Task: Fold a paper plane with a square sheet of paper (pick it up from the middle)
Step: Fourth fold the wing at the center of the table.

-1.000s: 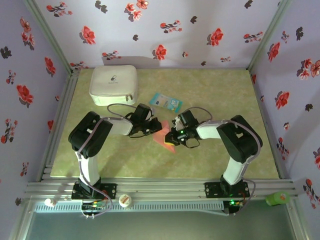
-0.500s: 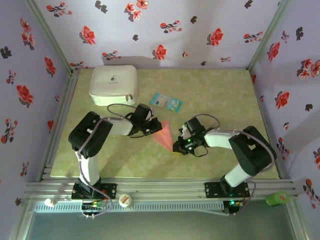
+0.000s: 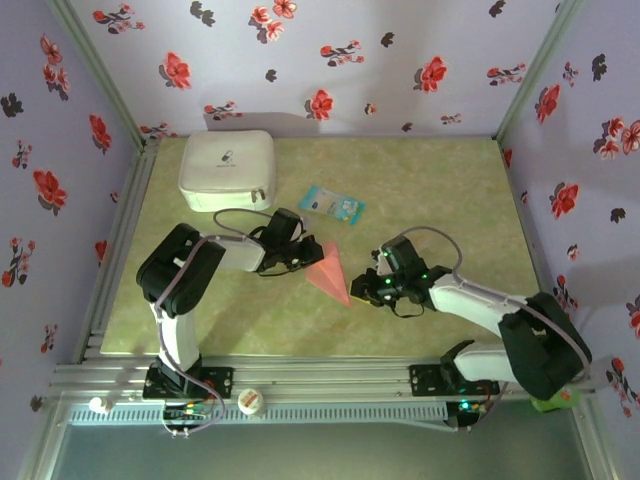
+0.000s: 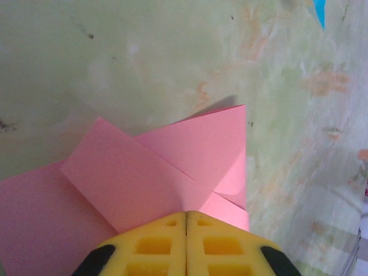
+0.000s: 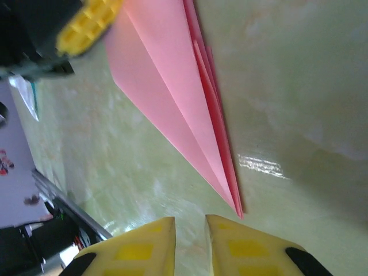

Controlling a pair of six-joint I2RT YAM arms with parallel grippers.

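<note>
enclosing the mottled green tabletop (image 3: 430, 190), floral walls (image 3: 350, 60) surround the paper plane (image 3: 328, 268).

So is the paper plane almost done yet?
Nearly, it seems. Done: the paper plane is already folded into a long pointed dart and lies on the table. In hand: the left gripper is shut on its wide tail end, while the right gripper sits just off the nose, jaws slightly apart, holding nothing. Left: probably only spreading the wings and releasing it.
</note>
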